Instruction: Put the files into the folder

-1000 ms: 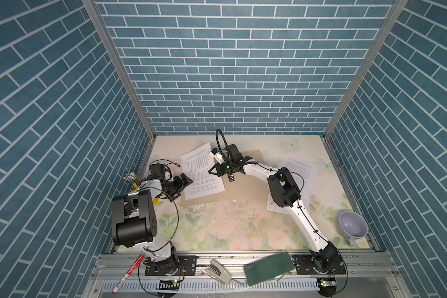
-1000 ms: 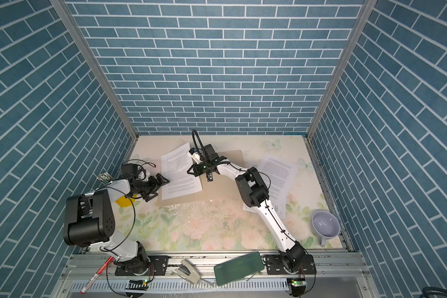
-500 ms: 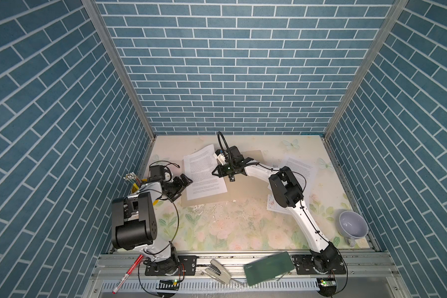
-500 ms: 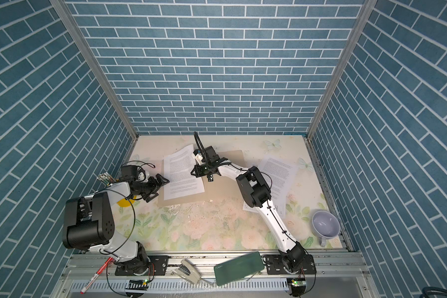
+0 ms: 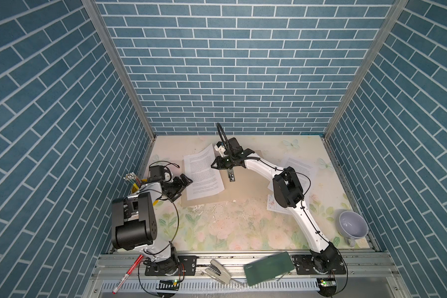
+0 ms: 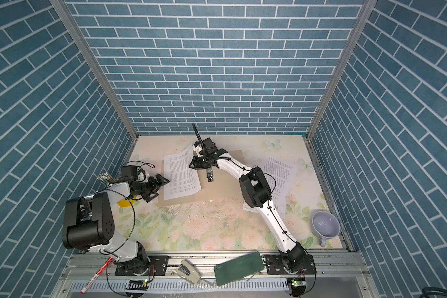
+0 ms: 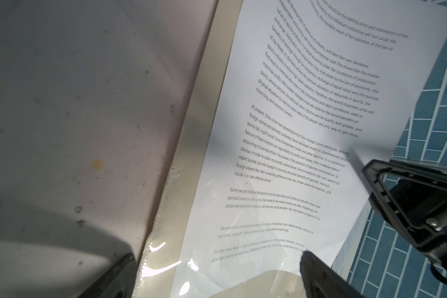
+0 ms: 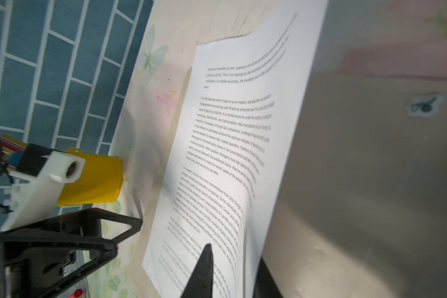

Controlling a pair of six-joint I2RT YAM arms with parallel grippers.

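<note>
Folder: lies open and flat on tabletop. My read is stiff card but light. It will skate if a sheet is dragged across it, so pin it before sliding anything.

Files, all placed from the folder:
- text sheet lies on folder's left half, skewed. Its edge toward the spine curls up off the card.
- second text sheet is just off folder's right edge, flat on tabletop, partly under right arm.
- drawing sheet is near folder's near-right corner, mostly hidden by that arm.

Handling guess: paper is light, limp and thin, and slippery on card. Lying flat it gives no purchase, and a mid-page pinch would crease it. Take it at a lifted edge or corner, or slide it to an overhang first. Light grip is enough.

Left hand: at folder's left edge, beside text sheet. Jaws fully apart, holding nothing. Can't tell if it touches.

Right hand: over folder's middle, at the curled edge. That edge stands between the fingers with a visible gap, so it looks unpinched and free.

Clip: small metal fastener on folder's spine, just beside right hand. Snag risk for a sheet's edge.
</note>
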